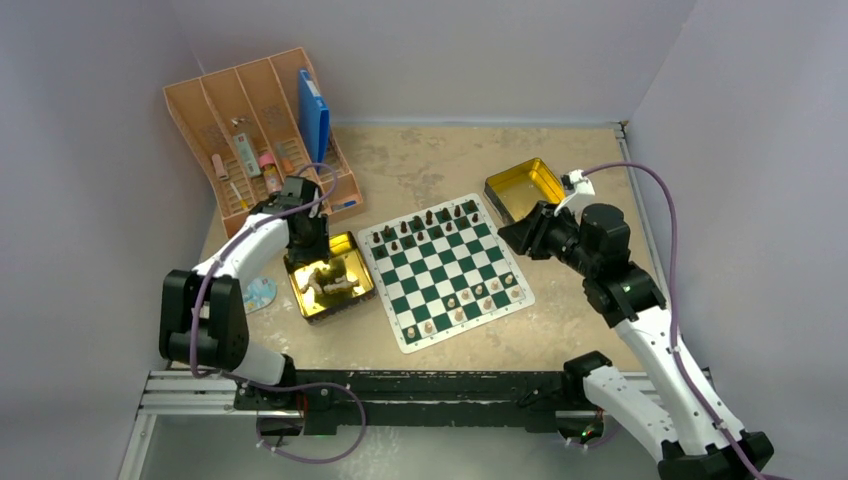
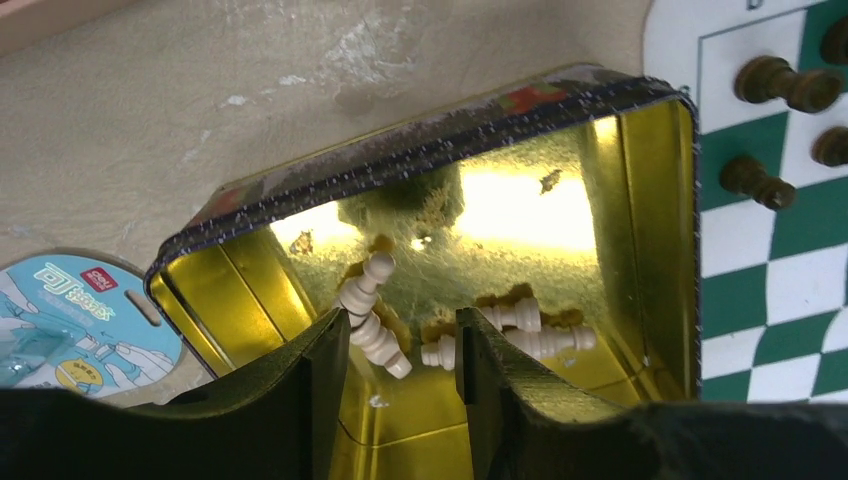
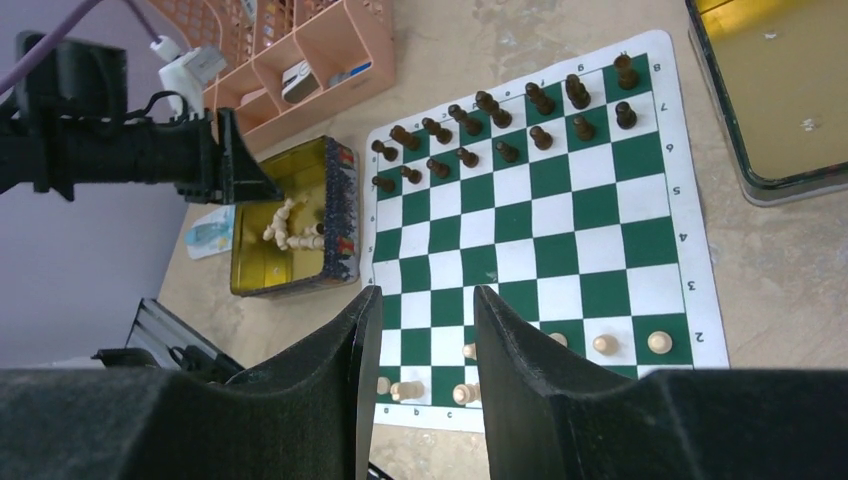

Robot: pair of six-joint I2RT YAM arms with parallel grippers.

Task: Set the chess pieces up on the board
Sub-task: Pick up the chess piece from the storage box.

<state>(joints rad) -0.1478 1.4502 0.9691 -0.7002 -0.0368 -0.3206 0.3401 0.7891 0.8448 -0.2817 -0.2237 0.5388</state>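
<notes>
Left claw — narrowly parted, empty — hangs in the tin over chess pieces; right claw hovers part-open near the board.

soft, even light from above fills the top view; the table looks pale and the shadows under the arms are faint. in the left wrist view the gold tin throws hard yellow glare off its floor, washing out detail; the left jaws are dark and soft. the right wrist view is crisp on the board, with the right jaws blurred and underexposed.
</notes>
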